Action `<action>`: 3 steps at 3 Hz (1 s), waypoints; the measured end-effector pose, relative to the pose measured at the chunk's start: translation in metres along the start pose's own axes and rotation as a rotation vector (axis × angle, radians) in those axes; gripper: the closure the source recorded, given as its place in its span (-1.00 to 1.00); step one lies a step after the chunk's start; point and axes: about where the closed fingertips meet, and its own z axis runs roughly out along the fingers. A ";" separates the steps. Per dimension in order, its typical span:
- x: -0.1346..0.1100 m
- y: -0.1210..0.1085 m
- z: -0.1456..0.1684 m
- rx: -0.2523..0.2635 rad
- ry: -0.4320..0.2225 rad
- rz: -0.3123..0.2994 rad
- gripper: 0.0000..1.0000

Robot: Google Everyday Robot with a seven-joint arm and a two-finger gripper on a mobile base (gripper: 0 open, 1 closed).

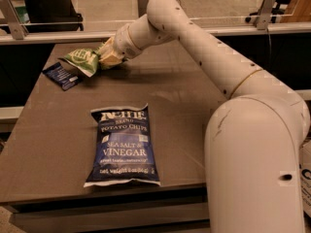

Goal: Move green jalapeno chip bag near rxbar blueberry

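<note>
The green jalapeno chip bag (pixel 81 59) is a small crinkled light-green bag held just above the dark table's far left part. My gripper (pixel 103 58) is shut on the bag's right end. The rxbar blueberry (pixel 62 75) is a small flat dark blue wrapper lying on the table just left of and below the bag, almost touching its lower edge. My white arm reaches in from the right, across the far side of the table.
A large dark blue Kettle sea salt & vinegar chip bag (pixel 124 145) lies flat near the table's front edge (pixel 97 191). A rail with metal posts (pixel 12 16) runs behind the table. My robot body (pixel 257 169) stands at the right.
</note>
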 end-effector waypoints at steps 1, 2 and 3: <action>0.000 0.005 0.005 -0.013 -0.003 -0.002 0.68; 0.000 0.005 0.005 -0.013 -0.004 -0.002 0.21; 0.000 0.005 0.005 -0.013 -0.004 -0.002 -0.27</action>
